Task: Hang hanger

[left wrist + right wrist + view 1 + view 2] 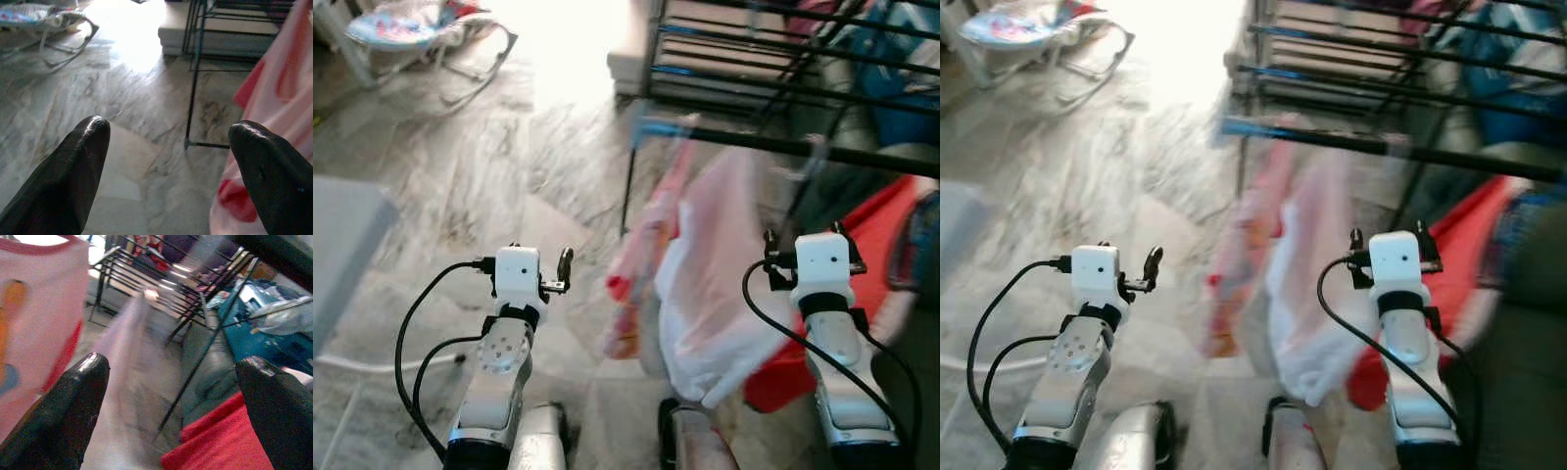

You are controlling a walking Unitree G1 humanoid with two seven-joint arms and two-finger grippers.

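A black metal drying rack [783, 145] stands ahead on the right. From its front bar hang a pink garment [651, 245] with red trim and a pale pink-white one [720, 284], both blurred. A red cloth [862, 235] hangs further right. My left gripper [540, 259] is raised over the floor just left of the pink garment, open and empty [168, 132]. Close in front of the rack, between the pale garment and the red cloth, my right gripper [803, 235] is open with nothing between its fingers [171, 367].
Marble floor [509, 176] spreads to the left and ahead. A baby bouncer [411, 24] sits at the far left, a grey surface [342, 235] juts in at the left edge, and a low white block [631, 59] lies behind the rack. Teal and grey things stand deeper in.
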